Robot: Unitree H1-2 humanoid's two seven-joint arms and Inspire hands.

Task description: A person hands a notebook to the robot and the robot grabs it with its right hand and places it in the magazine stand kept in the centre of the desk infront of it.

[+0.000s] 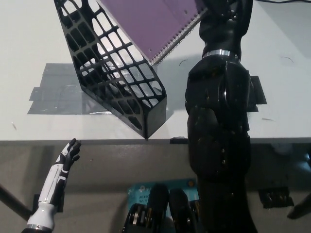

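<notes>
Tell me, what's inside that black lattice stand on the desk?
Through the magazine stand's lattice only the white desk and grey tape show. The purple notebook is still held in the air by the right hand, near the stand's upper edge, leaving much of the opening in view.
</notes>
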